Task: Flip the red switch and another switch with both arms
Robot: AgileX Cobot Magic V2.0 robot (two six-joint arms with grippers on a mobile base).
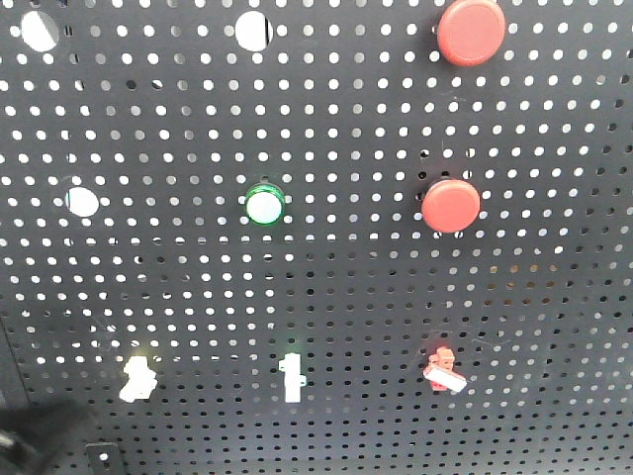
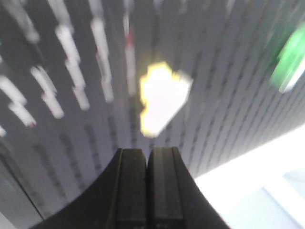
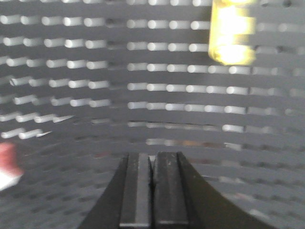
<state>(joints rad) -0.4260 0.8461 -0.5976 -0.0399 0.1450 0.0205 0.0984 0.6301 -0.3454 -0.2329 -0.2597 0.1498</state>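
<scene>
The left gripper (image 2: pixel 147 155) is pointing its closed, empty fingers at the yellow switch (image 2: pixel 162 98) on the lower left of the perforated panel (image 1: pixel 346 287), probably to push its lever with a narrow tip. The right gripper (image 3: pixel 152 157) is also holding its fingers closed. The red switch (image 1: pixel 443 368), on the lower right, is lying at the left edge of its wrist view, so it is seemingly not aligned yet.

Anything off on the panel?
Three big holes in the panel are empty, at spots matching the button grid. The red switch looks askew, lever slanting, unlike the upright white toggle. No damage visible.
</scene>
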